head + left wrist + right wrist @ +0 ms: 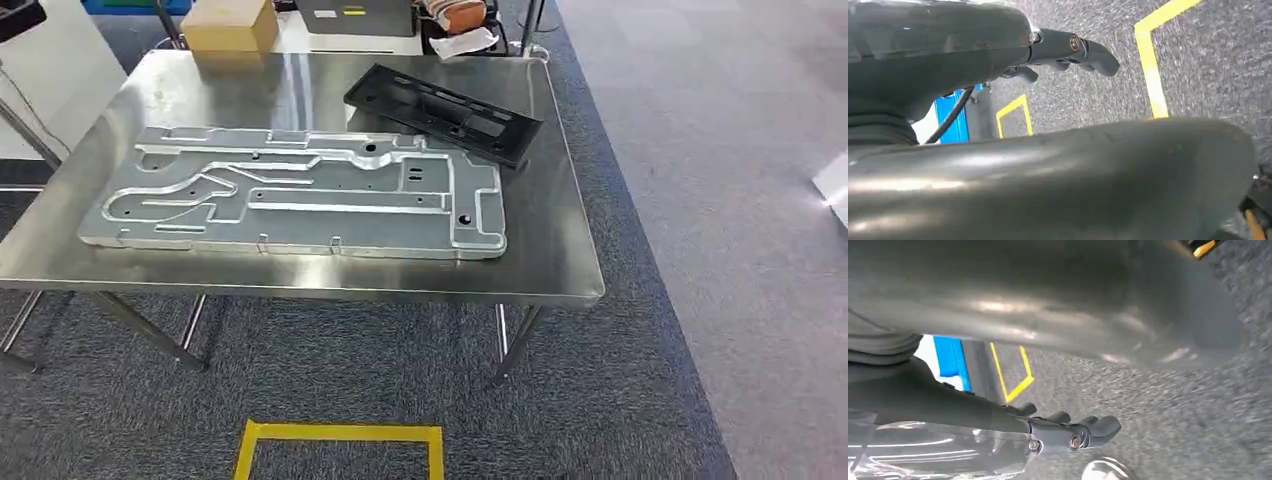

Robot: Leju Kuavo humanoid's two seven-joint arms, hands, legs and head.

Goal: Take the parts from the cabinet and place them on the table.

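Note:
A large silver machined plate [300, 200] lies flat on the steel table [560, 240], covering most of its near half. Behind it, towards the far right, a black flat part [445, 112] lies at an angle with one end resting over the silver plate's far edge. My left hand [1068, 49] hangs over the carpet with its dark fingers stretched out, apart from the thick thumb, holding nothing. My right hand [1070, 432] hangs the same way, with nothing in it.
A cardboard box [230, 25] stands at the table's far left edge, with a grey case [355, 15] and a white and orange bundle [455, 22] behind the table. A yellow tape square [340, 445] marks the carpet in front. Lighter floor lies to the right.

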